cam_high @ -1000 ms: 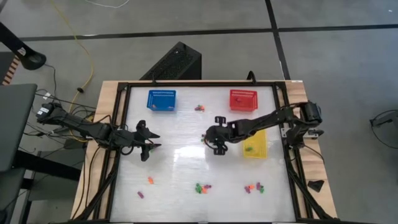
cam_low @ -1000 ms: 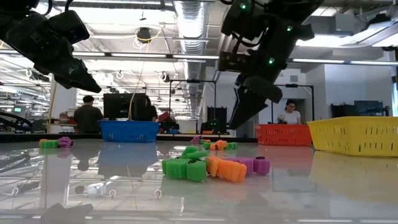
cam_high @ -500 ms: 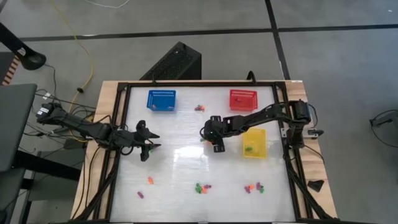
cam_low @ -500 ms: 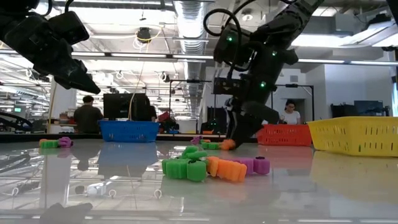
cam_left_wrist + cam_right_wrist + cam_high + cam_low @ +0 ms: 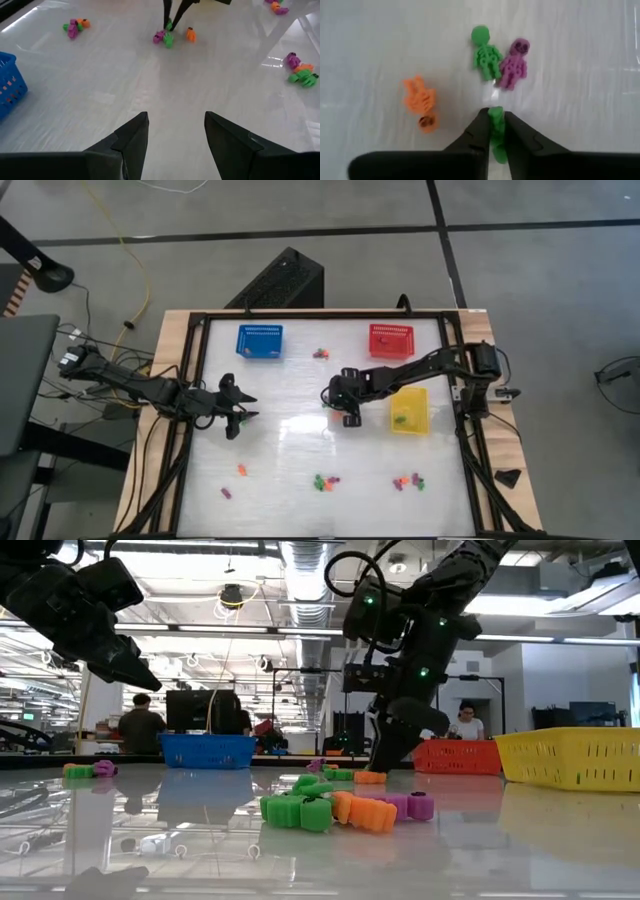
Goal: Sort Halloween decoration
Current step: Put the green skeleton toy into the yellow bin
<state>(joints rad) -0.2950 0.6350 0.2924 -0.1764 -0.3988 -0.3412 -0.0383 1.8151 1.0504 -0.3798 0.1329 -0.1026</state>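
Right gripper (image 5: 493, 131): we see it pinching a green trinket (image 5: 495, 125); green skeleton (image 5: 485, 52), purple skeleton (image 5: 515, 64) just ahead.
Left gripper (image 5: 176, 131): fingers apart, empty.
Table (image 5: 290, 395): we see glossy white.

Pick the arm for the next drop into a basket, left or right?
Right. The right gripper is shut on a green trinket at table centre, with the yellow basket close by. The left gripper hangs open and empty near the table's left edge.
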